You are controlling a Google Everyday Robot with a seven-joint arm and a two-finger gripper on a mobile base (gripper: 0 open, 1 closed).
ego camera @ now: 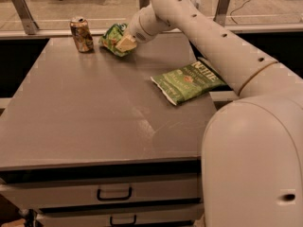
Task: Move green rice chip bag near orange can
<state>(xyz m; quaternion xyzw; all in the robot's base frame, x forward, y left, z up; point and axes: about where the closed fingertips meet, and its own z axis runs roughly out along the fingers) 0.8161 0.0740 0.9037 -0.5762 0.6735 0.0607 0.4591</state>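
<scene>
The green rice chip bag [112, 37] is bright green and crumpled, at the far left of the table, just right of the orange can [81, 33]. The can stands upright near the table's back edge, a small gap from the bag. My gripper [126, 43] reaches in from the right and is opening at the bag's right end, with a tan finger pad [126, 44] showing against the green. The bag's underside and the other finger are hidden.
A flat, paler green Kettle bag [187, 81] lies at the table's right edge, partly under my arm [213, 41]. The grey table [94, 117] has drawers with handles [114, 193] at the front. A glass rail runs behind it.
</scene>
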